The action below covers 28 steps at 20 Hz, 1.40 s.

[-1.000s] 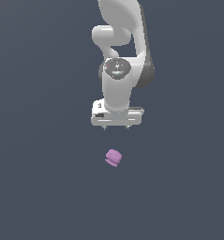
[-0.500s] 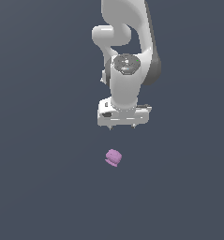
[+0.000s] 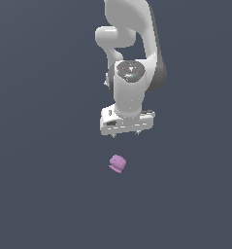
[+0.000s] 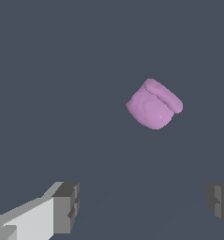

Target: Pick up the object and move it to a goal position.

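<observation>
**A:** so what's different vs a second ago?

**B:** mostly the arm. The gripper (image 3: 126, 133) has come down a bit closer to the pink object (image 3: 117, 164), and the gap between them in the exterior view is smaller than before.

**A:** just straight down?

**B:** nah, the wrist has also twisted. The gripper's crossbar was level a second ago; now it's slanted, lower on the exterior view's left. The round joint cap above it has drifted toward the exterior view's right too.
</observation>
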{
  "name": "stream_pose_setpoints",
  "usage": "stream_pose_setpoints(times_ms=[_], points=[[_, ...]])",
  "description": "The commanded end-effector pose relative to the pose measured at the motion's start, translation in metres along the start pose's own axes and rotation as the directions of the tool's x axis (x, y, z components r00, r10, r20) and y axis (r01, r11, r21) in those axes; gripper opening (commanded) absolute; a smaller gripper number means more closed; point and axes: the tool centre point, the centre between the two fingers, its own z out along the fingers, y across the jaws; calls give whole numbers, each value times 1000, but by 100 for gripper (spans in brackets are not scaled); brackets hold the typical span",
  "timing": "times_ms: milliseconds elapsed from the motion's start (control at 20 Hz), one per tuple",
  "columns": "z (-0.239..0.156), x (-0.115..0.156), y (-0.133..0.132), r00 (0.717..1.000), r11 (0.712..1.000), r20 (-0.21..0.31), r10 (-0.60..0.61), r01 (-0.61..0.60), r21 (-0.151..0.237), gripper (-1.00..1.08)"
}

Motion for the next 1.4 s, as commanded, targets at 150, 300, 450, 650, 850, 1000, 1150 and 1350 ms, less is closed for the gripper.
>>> stream_pose_setpoints(times_ms=[150,300,450,650,850,1000,1150,1350], points=[[8,9,5,994,994,0,-106,106,-7,100],[13,15,8,984,983,0,-181,181,-11,100],[20,22,12,965,965,0,-261,261,-15,100],[28,30,17,931,931,1,-365,365,-20,100],[37,39,22,886,885,2,-464,464,-24,100],[44,45,26,845,845,3,-535,535,-26,100],[51,51,30,799,799,4,-601,601,-29,100],[59,57,35,740,740,5,-673,672,-31,100]])
